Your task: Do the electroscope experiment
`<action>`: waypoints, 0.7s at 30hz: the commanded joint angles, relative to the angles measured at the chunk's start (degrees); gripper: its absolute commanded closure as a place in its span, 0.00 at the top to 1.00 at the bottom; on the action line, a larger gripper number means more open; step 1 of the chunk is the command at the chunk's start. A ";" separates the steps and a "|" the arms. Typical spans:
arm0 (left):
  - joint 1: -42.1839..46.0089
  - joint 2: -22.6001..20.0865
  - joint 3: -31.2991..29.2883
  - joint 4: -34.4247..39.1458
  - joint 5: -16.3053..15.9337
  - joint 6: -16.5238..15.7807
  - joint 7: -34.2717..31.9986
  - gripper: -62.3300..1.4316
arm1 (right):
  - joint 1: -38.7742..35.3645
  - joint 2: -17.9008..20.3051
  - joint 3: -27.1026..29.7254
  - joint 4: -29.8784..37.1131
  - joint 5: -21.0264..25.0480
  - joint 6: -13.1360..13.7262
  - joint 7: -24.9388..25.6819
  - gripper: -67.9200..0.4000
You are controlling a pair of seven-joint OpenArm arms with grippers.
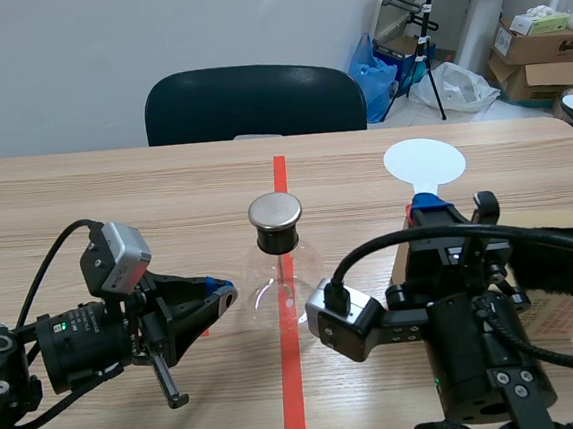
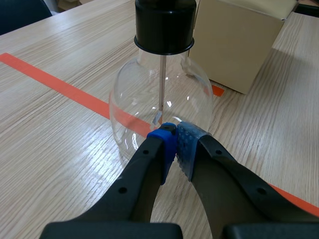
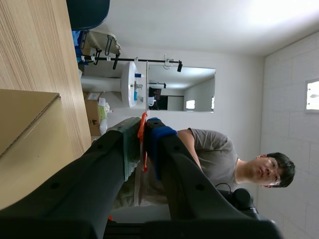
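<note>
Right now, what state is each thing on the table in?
Electroscope flask: upright, stopper and metal cap on.
Left gripper: shut, empty, tips at the flask.
Right gripper: shut on the white paddle.
Cardboard box: closed.

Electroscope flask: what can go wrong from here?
1. The left hand, shut, has its tips right at the glass electroscope flask; a push could slide or tip it.
2. The right hand holds the white paddle by a thin stem; it might slip before reaching the metal cap.
</note>
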 commanded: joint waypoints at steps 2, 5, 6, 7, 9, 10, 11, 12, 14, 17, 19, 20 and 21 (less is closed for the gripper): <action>-0.15 0.28 -0.37 1.29 -0.79 -0.46 -0.79 0.07 | 0.52 0.44 0.37 0.94 -0.04 -0.83 -0.39 0.02; -0.15 0.28 -0.37 1.29 -0.79 -0.46 -0.79 0.07 | 0.50 0.44 0.37 0.94 -0.04 -1.27 0.07 0.02; -0.15 0.28 -0.37 1.29 -0.79 -0.46 -0.79 0.07 | 0.50 0.44 0.39 0.94 -0.04 -1.27 0.02 0.02; -0.15 0.28 -0.37 1.29 -0.79 -0.46 -0.79 0.07 | 0.50 0.44 0.42 0.96 -0.04 -1.31 0.02 0.02; -0.15 0.28 -0.37 1.29 -0.79 -0.46 -0.79 0.07 | 0.31 0.09 0.96 0.96 -0.04 -1.33 0.42 0.02; -0.15 0.28 -0.37 1.29 -0.79 -0.46 -0.79 0.07 | -0.13 -0.35 1.70 0.96 -0.04 -1.33 0.98 0.02; -0.15 0.28 -0.37 1.29 -0.79 -0.46 -0.79 0.07 | -0.74 -0.94 2.71 0.96 -0.04 -1.40 1.88 0.02; -0.15 0.28 -0.37 1.29 -0.79 -0.46 -0.79 0.07 | -1.51 -1.57 3.89 0.96 -0.04 -1.86 2.95 0.02; -0.15 0.28 -0.37 1.29 -0.79 -0.46 -0.79 0.07 | -3.43 -3.04 6.58 1.16 -0.04 -3.43 5.68 0.02; -0.15 0.28 -0.37 1.29 -0.79 -0.46 -0.79 0.07 | -6.43 -5.20 10.80 1.18 -0.04 -4.37 10.60 0.02; -0.15 0.28 -0.37 1.29 -0.79 -0.46 -0.79 0.07 | -8.28 -6.43 13.38 1.18 -0.04 -5.18 13.81 0.02; -0.15 0.28 -0.37 1.29 -0.79 -0.46 -0.79 0.07 | -9.14 -6.99 14.58 1.16 -0.04 -6.49 15.43 0.02; -0.15 0.26 -0.37 1.29 -0.79 -0.46 -0.79 0.07 | -9.92 -7.58 15.82 1.16 -0.04 -8.11 17.09 0.02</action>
